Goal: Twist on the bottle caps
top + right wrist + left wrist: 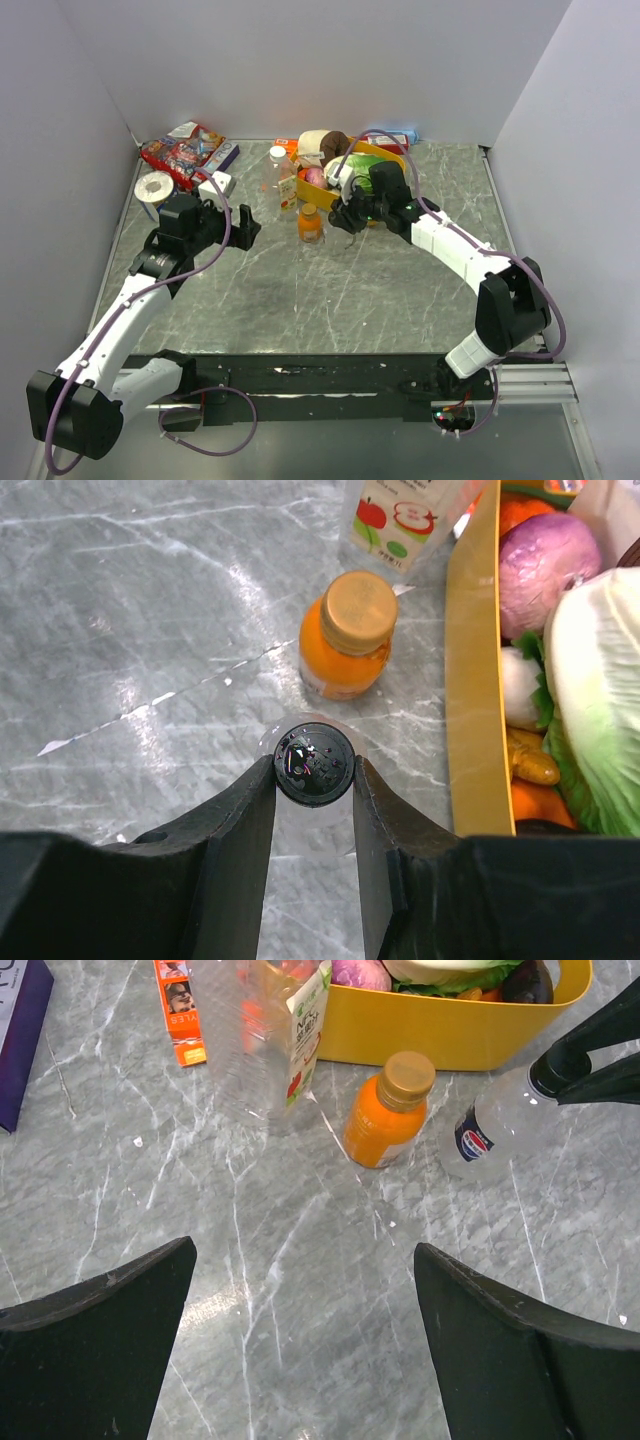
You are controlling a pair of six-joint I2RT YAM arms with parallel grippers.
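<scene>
My right gripper (314, 780) is shut on the black cap (314, 763), which sits on top of the upright clear greyish bottle (490, 1128); in the left wrist view the cap (552, 1066) is pinched between black fingers (606, 1026). The orange drink bottle (340, 658) stands just beyond, its orange-gold cap (360, 610) on it. The clear bottle with the green-marked label (270, 1030) stands behind, with a white cap (278, 153) on top. My left gripper (305, 1252) is open and empty over bare table, well short of the bottles.
A yellow basket (470, 680) of vegetables stands right beside the bottles. Snack packets (182, 150), a tape roll (155, 186) and a purple box (216, 184) lie at the back left. An orange packet (180, 1010) lies near the labelled bottle.
</scene>
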